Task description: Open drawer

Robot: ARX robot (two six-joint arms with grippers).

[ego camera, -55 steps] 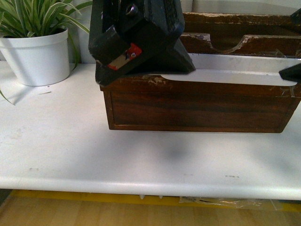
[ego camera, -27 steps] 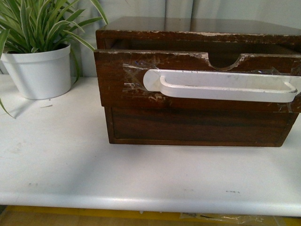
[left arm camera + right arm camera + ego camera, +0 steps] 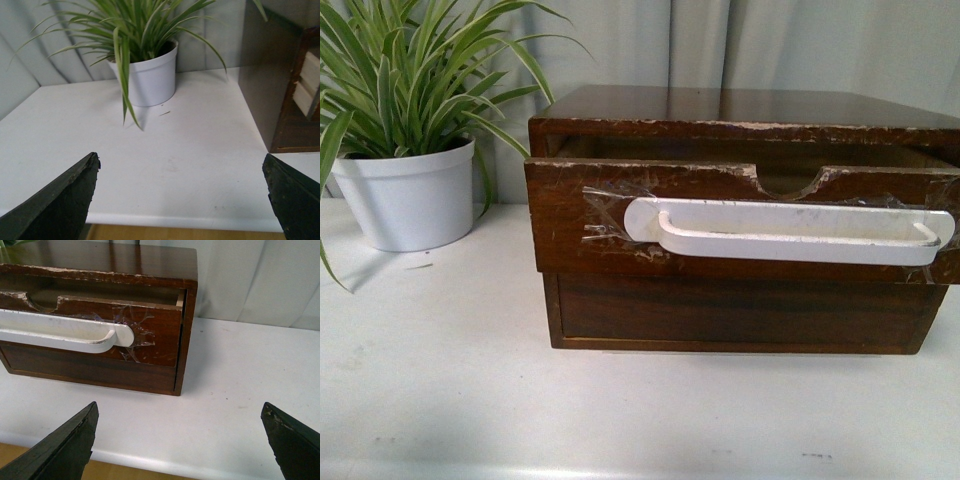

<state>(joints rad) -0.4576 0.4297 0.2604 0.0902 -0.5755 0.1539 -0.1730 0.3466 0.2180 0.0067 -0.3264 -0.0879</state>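
Front view: drawer (image 3: 720, 183) sits in the upper slot of the wooden case (image 3: 720, 105), at 3 o'clock from the plant pot (image 3: 408, 200) on the white table (image 3: 440, 380). Its front stands slightly proud of the case, w/ a dark gap behind the chipped top edge, so it looks partly open. White handle (image 3: 790, 215) is taped across it, notch at its 12 o'clock. No arm shows here. Wrist views: left gripper (image 3: 180, 159) & right gripper (image 3: 179, 407) both have jaws spread wide, holding nothing, clear of the handle. If more travel is wanted, next move prob. needs fingers hooked behind the bar, then a straight pull toward 6 o'clock, gently, since tape may peel.
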